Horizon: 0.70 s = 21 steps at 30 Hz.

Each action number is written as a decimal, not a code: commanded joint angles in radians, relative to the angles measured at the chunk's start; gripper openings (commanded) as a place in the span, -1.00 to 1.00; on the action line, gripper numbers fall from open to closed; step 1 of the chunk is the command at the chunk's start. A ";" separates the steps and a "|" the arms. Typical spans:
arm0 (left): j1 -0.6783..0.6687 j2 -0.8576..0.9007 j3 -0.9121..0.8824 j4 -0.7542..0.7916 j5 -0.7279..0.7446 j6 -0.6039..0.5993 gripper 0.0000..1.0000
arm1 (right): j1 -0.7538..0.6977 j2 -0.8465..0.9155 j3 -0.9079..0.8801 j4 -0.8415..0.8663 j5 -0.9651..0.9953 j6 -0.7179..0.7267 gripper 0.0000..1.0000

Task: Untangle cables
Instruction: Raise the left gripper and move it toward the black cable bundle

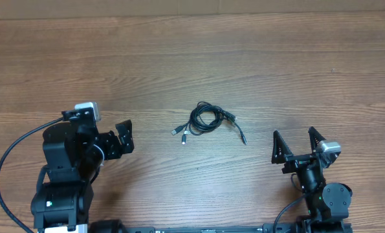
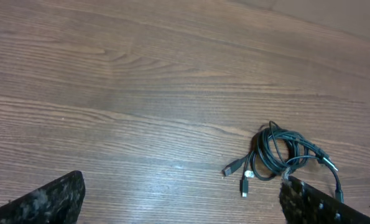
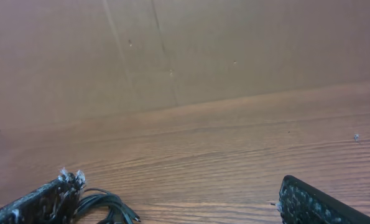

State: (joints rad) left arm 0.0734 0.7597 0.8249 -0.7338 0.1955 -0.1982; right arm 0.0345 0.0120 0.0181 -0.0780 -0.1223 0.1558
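The cables lie as one small tangled black bundle in the middle of the table, with plug ends sticking out to the left and lower right. In the left wrist view the cables sit just ahead of the right finger. My left gripper is open and empty, to the left of the bundle. My right gripper stands open and empty, off to the bundle's right. In the right wrist view part of the cables shows beside the left finger.
Wooden table all round the bundle. A brown cardboard wall stands behind the far edge of the table. The arms' own thick black cable loops at the left near the left arm's base.
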 commanded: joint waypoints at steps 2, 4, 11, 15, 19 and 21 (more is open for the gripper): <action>-0.002 -0.002 0.025 0.005 0.015 0.026 0.99 | 0.006 -0.009 -0.010 0.004 0.035 -0.008 1.00; -0.002 -0.002 0.025 0.003 0.016 0.026 0.99 | 0.004 -0.009 -0.010 0.000 0.138 -0.008 1.00; -0.002 -0.002 0.025 -0.041 0.015 0.026 0.99 | 0.003 -0.009 -0.010 0.000 0.181 -0.007 1.00; -0.002 -0.002 0.025 -0.039 0.015 0.026 0.99 | 0.003 -0.009 -0.010 0.000 0.181 -0.007 1.00; -0.002 0.000 0.025 -0.020 0.021 0.001 0.99 | 0.003 -0.009 -0.010 0.000 0.157 -0.002 1.00; -0.002 0.000 0.025 -0.018 0.027 -0.035 0.99 | 0.004 -0.009 -0.010 -0.006 0.117 -0.002 1.00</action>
State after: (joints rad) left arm 0.0734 0.7597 0.8249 -0.7589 0.1997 -0.2050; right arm 0.0345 0.0120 0.0181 -0.0818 0.0292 0.1558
